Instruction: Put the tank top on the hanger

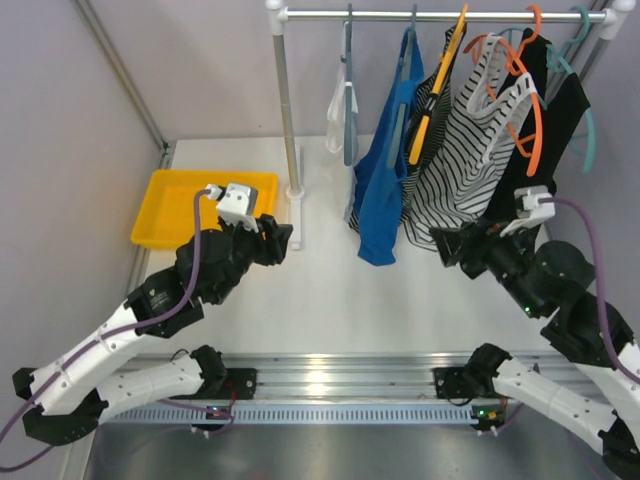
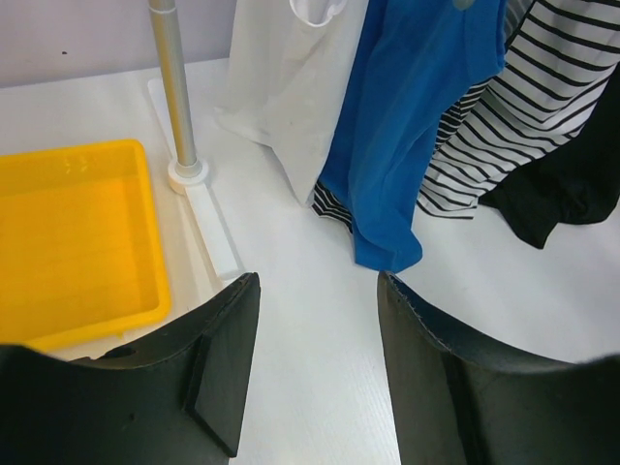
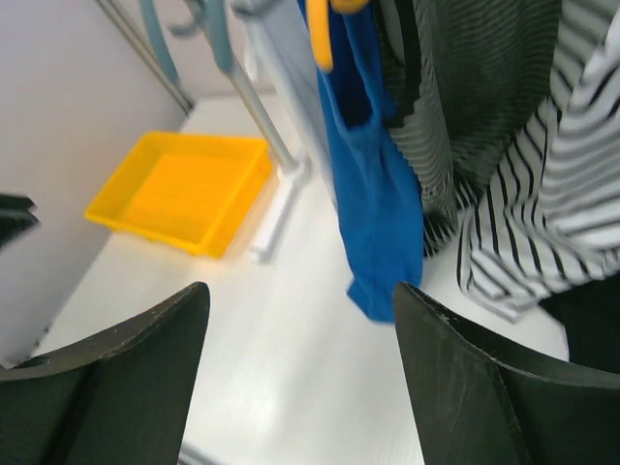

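Overhead, the tank top [image 1: 337, 112] is being carried on the hanger [image 1: 348, 60], just right of the pole [image 1: 284, 100], and both are being held up off the table [image 1: 330, 290]. Farther right of the pole, the blue top [image 1: 383, 190] and then the striped top [image 1: 450, 170] are being hung. The tray [image 1: 170, 210] is being shown left of the pole, on the table. The left gripper [image 1: 283, 240] is being held high beside the near end of the pole's foot, jaws apart with nothing between them. The right gripper [image 1: 445, 245] is being held well right of the pole, below the striped top, jaws likewise apart and empty.

From the left wrist, the tank top is being shown hanging just right of the pole, with the blue top overlapping its right side. Whether its hem is touching the table cannot be told. The tray is being shown left of the pole's foot. The fingers [image 2: 223, 368] are being held spread, with only bare table between them.

From the right wrist, all is being blurred. The blue top is being shown right of the pole and the tray left of it. The tank top cannot be made out for certain. The jaws are being held wide, with only table between them.
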You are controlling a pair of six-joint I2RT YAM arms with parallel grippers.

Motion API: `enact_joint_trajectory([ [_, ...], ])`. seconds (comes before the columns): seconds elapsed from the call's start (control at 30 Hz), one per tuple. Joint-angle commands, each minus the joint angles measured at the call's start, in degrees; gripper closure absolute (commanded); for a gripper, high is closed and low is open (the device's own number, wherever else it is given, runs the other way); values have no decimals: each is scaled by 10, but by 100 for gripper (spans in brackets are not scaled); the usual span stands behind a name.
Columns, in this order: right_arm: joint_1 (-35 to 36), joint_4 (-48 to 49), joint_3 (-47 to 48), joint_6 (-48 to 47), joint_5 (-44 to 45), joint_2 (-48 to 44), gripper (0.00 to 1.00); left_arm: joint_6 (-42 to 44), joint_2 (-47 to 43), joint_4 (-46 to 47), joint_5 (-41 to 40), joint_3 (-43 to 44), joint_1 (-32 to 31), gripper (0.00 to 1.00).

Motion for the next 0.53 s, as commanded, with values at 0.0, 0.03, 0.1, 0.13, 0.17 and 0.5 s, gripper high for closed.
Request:
enact_joint_trajectory([
  [0.0,4,-63,-73,54,0,-26,24,-15,5,23,-16,6,0,43],
  [0.03,5,-64,-87,60,5,-33,24,-16,5,18,-18,6,0,43],
  [0.1,5,-59,-126,72,9,-54,24,-18,3,15,-21,3,0,43],
  [0.13,5,-58,-134,74,9,-58,23,-18,1,13,-23,3,0,43],
  [0.17,5,-57,-139,77,9,-60,22,-19,0,9,-23,2,0,43],
  [0.5,5,-39,-147,79,21,-62,20,-21,-13,-3,-19,-1,0,43],
])
